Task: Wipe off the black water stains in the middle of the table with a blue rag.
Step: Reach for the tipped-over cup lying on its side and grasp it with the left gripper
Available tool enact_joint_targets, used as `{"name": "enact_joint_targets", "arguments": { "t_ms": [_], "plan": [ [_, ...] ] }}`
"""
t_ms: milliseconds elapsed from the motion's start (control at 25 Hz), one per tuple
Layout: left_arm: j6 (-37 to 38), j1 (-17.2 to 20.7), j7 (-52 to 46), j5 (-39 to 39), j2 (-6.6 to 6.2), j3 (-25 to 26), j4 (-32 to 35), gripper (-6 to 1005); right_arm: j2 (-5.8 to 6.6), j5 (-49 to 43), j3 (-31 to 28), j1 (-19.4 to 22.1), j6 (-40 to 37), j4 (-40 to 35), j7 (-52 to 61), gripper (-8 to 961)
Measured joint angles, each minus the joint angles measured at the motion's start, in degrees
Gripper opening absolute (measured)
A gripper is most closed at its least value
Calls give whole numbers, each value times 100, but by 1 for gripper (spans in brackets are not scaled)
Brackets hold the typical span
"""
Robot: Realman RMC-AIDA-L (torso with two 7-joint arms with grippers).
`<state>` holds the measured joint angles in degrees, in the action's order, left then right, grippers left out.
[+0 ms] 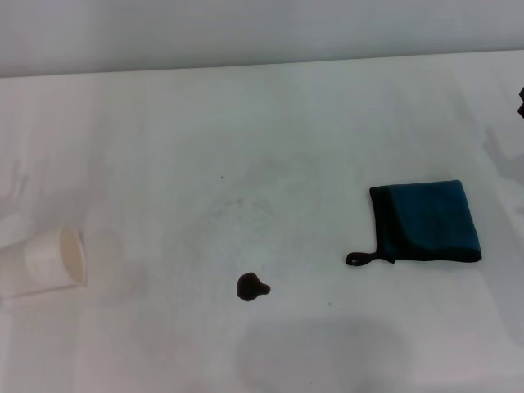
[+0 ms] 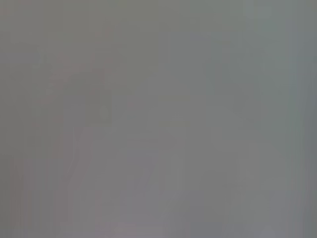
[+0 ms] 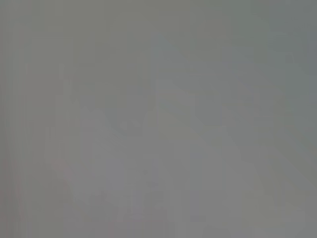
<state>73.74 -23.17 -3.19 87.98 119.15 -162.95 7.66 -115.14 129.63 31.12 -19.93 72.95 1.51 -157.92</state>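
The black water stain is a small dark blob with a little side lobe, on the white table near the front middle. The blue rag lies flat and folded to the right of the stain, well apart from it, with its black loop pointing toward the stain. A small dark sliver of my right arm shows at the right edge, far behind the rag. My left gripper is out of view. Both wrist views show only plain grey, with none of the task's things.
A white paper cup lies on its side at the left edge of the table, its mouth facing the stain. The table's far edge meets a pale wall at the back.
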Motion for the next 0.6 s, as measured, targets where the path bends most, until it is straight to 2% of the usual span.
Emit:
{"name": "enact_joint_targets", "arguments": {
  "t_ms": [600],
  "plan": [
    [-36,25,-170,-33,20,0,7,877,0,21,-52,30,-220,-4,8,856]
  ]
}}
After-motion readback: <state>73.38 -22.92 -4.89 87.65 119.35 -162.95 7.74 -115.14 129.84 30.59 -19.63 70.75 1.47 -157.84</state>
